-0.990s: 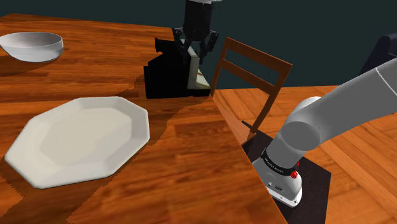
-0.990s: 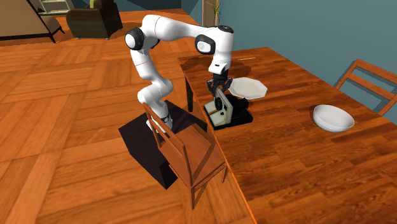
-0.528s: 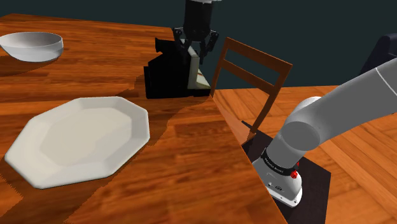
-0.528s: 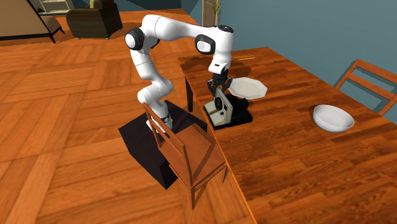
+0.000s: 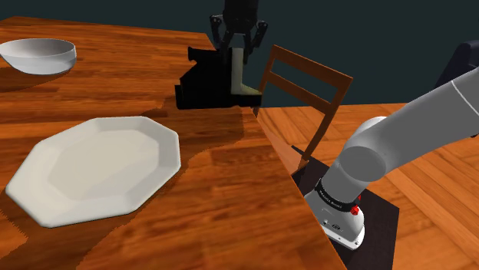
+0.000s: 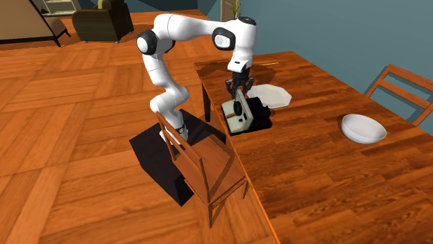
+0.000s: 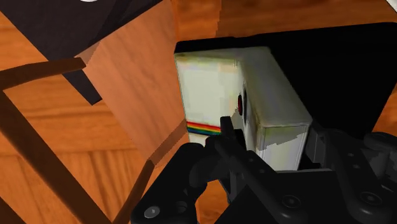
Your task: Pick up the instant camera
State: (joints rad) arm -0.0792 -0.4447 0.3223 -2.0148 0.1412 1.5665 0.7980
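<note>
Instant camera (image 7: 254, 108): cream-white body, 1 rainbow stripe across the face, black section alongside.
End effector (image 5: 239, 44): all black.
Table (image 5: 230, 207): red-brown, wood grain.
Plate (image 5: 100, 165): plain off-white.
Bowl (image 5: 38, 55): pale grey-white.
Chair (image 5: 307, 84): brown wood.
Arm (image 6: 187, 28): white, dark joints.
Stand (image 6: 149, 149): black.
Floor (image 6: 69, 138): orange-brown planks.

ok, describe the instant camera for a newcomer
On the wooden table, look at the edge nearest the wooden chair. The instant camera is clasped there in the black tool: a cream-and-black box with a rainbow stripe, unlike the white plate and bowl.
</note>
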